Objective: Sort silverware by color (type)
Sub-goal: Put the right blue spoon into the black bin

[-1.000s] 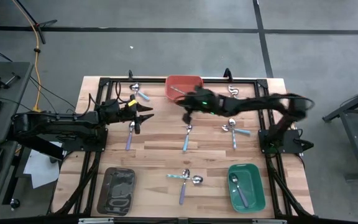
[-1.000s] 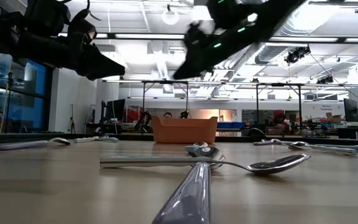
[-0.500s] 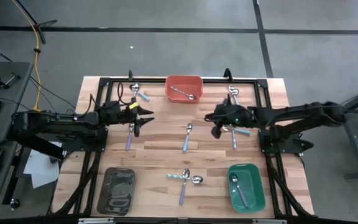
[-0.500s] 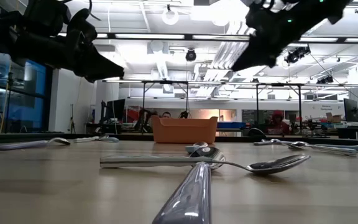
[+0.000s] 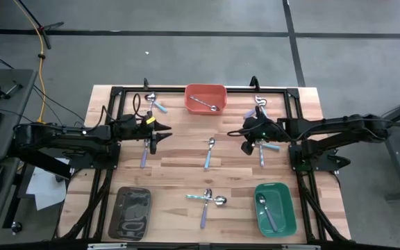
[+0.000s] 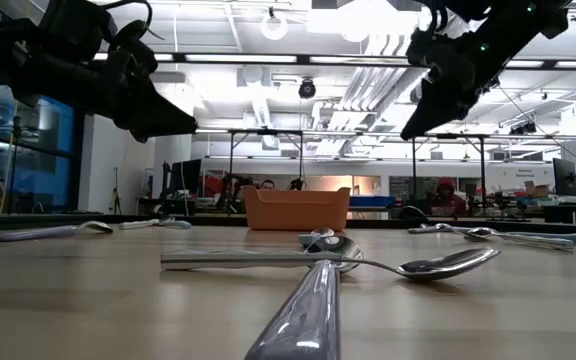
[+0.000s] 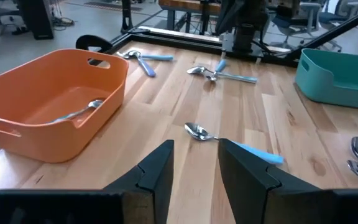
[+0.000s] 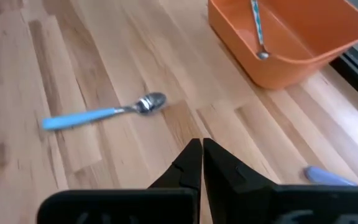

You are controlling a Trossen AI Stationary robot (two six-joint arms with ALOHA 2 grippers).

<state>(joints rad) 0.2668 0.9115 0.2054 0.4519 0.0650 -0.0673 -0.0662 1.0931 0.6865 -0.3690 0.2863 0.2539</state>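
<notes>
Spoons lie flat and scattered on the wooden table: a lavender-handled spoon (image 5: pixel 144 152), a blue-handled spoon (image 5: pixel 208 153), a blue spoon near the far edge (image 5: pixel 157 105), a pair at the right (image 5: pixel 264 146) and a crossed group near the front (image 5: pixel 206 200). A silver spoon (image 5: pixel 204 103) lies in the orange tray (image 5: pixel 192 92); another spoon (image 5: pixel 266 212) lies in the green tray (image 5: pixel 286 193). My left gripper (image 5: pixel 161 132) hovers open beside the lavender spoon. My right gripper (image 5: pixel 246 146) hangs shut above the table, just left of the right-hand pair.
A dark grey tray (image 5: pixel 120 194) sits at the near left. A black metal frame (image 5: pixel 117 90) borders the table. Bare wood lies between the two grippers around the blue-handled spoon (image 7: pixel 231 140).
My right gripper has drawn back from beside the orange tray toward the table's right edge, staying shut and above the table. The spoons have kept their places.
</notes>
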